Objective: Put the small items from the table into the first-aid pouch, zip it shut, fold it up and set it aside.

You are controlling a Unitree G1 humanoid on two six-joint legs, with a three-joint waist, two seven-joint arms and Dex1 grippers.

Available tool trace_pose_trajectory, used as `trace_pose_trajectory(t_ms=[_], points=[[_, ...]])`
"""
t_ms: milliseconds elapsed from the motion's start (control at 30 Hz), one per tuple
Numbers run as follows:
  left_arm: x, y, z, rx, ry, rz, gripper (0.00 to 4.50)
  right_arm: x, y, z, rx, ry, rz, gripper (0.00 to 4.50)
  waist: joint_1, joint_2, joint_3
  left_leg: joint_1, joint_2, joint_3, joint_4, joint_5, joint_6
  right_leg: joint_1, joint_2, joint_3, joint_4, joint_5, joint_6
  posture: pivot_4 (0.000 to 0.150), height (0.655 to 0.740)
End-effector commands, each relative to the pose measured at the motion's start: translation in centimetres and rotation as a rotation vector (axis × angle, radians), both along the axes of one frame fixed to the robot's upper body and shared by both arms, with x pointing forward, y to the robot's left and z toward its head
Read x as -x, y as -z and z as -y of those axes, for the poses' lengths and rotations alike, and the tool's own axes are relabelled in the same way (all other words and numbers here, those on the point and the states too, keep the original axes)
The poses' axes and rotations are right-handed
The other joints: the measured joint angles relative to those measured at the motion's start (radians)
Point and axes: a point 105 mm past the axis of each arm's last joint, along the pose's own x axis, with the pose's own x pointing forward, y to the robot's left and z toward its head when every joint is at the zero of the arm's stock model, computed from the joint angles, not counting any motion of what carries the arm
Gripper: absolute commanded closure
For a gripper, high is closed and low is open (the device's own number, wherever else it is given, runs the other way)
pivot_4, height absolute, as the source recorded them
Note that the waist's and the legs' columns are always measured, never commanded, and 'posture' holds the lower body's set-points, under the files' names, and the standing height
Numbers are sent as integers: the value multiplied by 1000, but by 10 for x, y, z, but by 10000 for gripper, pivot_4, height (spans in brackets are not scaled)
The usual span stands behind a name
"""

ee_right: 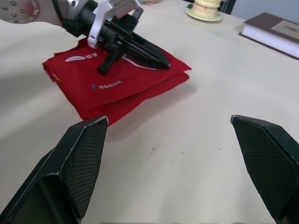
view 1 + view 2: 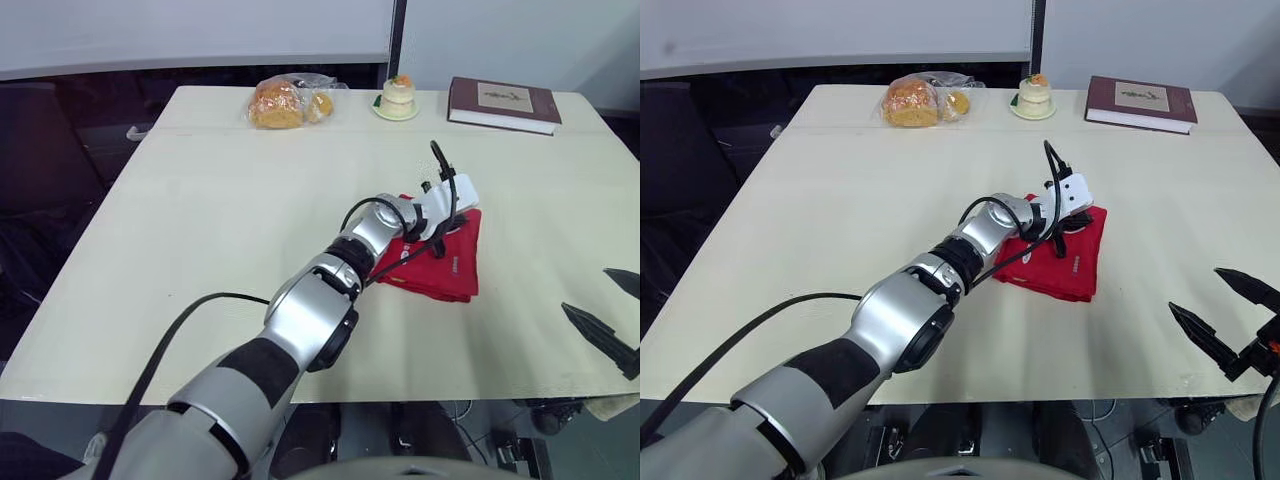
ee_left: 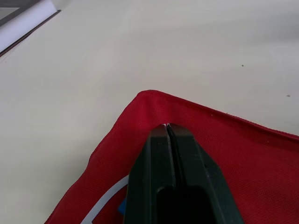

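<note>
Looks folded already — only setting aside left, by the look of it. Find the pouch (image 2: 450,266) just toward 3 o'clock from the middle of the table (image 2: 200,220), pinned under the left gripper (image 3: 167,128), closed tight and laid flat near the far corner. Slide with even downward press to hold the layers stacked. Bring in the right gripper (image 2: 1197,291), spread wide at 4 o'clock, to steady the loose edge.

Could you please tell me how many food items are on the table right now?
2. A bag of bread lies at the far edge of the table, and a small cake stands just to its right. The left arm may hide others.
</note>
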Motion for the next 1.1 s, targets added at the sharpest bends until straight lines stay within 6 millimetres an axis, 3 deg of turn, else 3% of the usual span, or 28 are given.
trace_pose_trajectory(t_ms=[33,67,200,267,400,467,567,667,733,833,933,1100], points=[[10,26,0,19,-7,-125,44292,2,-8,-4,18,-6,42,0,0,0,0,0,0,0,0,0,0,0,0,0,0,0,0,1500,7289],[10,20,2,47,2,-121,44292,2,-8,-4,17,-7,40,0,1,0,0,0,0,0,0,0,0,0,0,0,0,0,0,1500,7289],[9,-45,1,328,146,-83,44292,-11,-6,-11,-5,-52,41,0,0,2,1,-2,0,0,0,0,0,-1,0,0,0,0,0,1500,7289],[9,-61,-8,356,215,-43,44292,-16,-6,-13,-9,-77,39,0,1,3,1,-3,0,1,0,0,0,-3,0,0,0,0,0,1500,7289],[10,-90,-46,444,351,-30,44292,-28,-7,-16,-23,-125,41,0,0,3,2,-4,-1,0,0,0,0,-4,0,1,1,2,-5,1500,7289],[9,-93,-71,437,376,-7,44292,-35,-5,-17,-32,-146,35,0,-1,3,2,-4,-1,1,0,0,0,-4,0,1,1,3,-5,1500,7289],[12,-88,-110,390,388,26,36840,-49,0,-20,-58,-171,14,0,-6,4,1,-3,-1,1,0,0,0,-4,0,1,2,4,-1,1500,7289],[24,-83,-143,348,375,33,23854,-64,8,-21,-80,-177,-22,0,-8,5,2,-2,0,1,0,0,0,-4,0,1,4,5,-1,1500,7289],[36,-83,-163,346,333,27,12701,-75,15,-22,-105,-181,-54,0,0,4,3,-3,0,1,0,0,0,-4,0,2,5,5,-1,1500,7289],[67,-75,-189,296,282,20,259,-88,40,-33,-92,-177,-146,0,1,4,4,-3,0,1,0,0,-1,-5,-1,2,6,5,-1,1500,7289],[92,-68,-203,239,234,10,259,-101,55,-40,-153,-144,-221,0,4,5,4,-2,0,0,0,1,-2,-5,-3,1,6,5,-1,1500,7289],[108,-72,-212,234,169,-1,259,-102,77,-54,-301,-154,-423,0,7,6,4,-2,-1,-1,1,2,-3,-3,-4,0,7,3,-5,1500,7289]])
